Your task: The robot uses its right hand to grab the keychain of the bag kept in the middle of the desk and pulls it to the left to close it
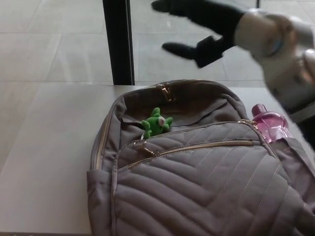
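Note:
A grey-brown quilted backpack point(197, 172) lies on the pale desk point(44, 147), its front facing me. A small green plush keychain point(156, 122) rests on the bag just above the front pocket's zip pull point(142, 145), at the left end of that gold zip. My right hand point(206, 24) is raised high above the far side of the bag, blurred, with its fingers spread and nothing in them. It is well apart from the keychain. My left hand does not show.
A pink bottle point(268, 123) sticks out of the bag's side pocket on the right. A black post point(118, 42) stands behind the desk's far edge. Tiled floor lies beyond. The desk's left part is bare.

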